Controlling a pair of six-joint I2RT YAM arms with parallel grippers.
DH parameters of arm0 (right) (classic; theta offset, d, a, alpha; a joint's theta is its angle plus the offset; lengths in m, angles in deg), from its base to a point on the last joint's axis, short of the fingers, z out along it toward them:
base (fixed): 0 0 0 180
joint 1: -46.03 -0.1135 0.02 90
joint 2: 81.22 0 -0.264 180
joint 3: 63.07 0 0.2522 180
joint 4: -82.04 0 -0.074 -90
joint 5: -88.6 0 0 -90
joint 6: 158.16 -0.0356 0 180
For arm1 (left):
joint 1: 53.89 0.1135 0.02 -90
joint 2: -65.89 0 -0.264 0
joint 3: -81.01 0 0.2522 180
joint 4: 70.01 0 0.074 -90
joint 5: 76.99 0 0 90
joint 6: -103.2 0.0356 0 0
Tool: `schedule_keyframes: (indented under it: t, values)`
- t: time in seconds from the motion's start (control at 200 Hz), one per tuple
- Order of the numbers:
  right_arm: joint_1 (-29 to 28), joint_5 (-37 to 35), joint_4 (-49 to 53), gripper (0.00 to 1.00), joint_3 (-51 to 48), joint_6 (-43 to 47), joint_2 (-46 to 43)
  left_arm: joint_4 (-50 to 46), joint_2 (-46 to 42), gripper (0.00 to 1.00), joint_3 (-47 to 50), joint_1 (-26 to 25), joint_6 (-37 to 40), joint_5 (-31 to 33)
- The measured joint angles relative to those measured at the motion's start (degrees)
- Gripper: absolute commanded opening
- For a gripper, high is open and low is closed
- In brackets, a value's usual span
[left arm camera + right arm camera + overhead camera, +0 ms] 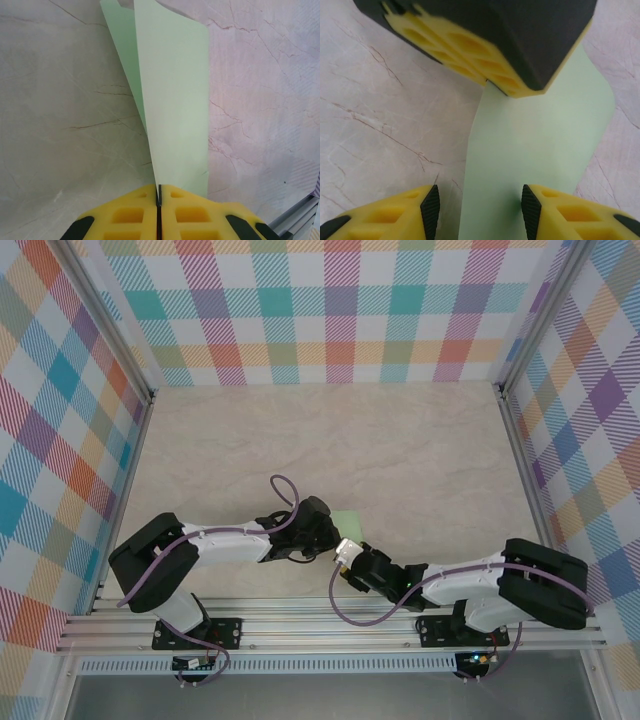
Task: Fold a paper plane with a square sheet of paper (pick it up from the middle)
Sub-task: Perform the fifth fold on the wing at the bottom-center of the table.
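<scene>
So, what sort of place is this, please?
Probably a robot test booth, not a home: colourful checked wall panels, a silver aluminium mounting rail, and a beige marble-patterned tabletop.

- Paper — thin, matt, smooth.
- Table — smooth, marble-look, slight sheen.
- Fingers — yellow moulded plastic, black matt pads.
- Rail — bare grooved metal.

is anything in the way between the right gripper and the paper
Nothing visible is. The paper lies in the gap between the open fingers of the right gripper, and the left gripper is shut on its side edge.
</scene>
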Motion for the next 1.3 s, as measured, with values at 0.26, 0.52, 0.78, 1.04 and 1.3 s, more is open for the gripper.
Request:
schedule_keyframes:
  t: [0.26,0.52,0.78,1.04,1.3]
  values:
    - [0.00,-1.18,-1.46,0.36,0.00,0.42,0.96,0.00,0.00,0.09,0.00,0.00,0.00,0.00]
    - [0.00,-1.25,-1.01,0.19,0.15,-0.76,0.94,-0.04,0.00,0.09,0.00,0.02,0.00,0.00]
    - [1.31,0.50,-0.11,0.05,0.39,-6.43,0.94,-0.26,-0.04,0.22,0.00,0.04,0.02,0.07]
    - [10.64,13.75,-0.02,0.01,0.33,-15.78,-0.72,-2.29,-4.07,0.46,0.00,0.22,0.31,1.79]
    - [19.54,27.04,-1.11,0.01,-1.31,-22.73,-2.99,-2.60,-10.64,0.49,1.36,0.22,0.61,4.76]
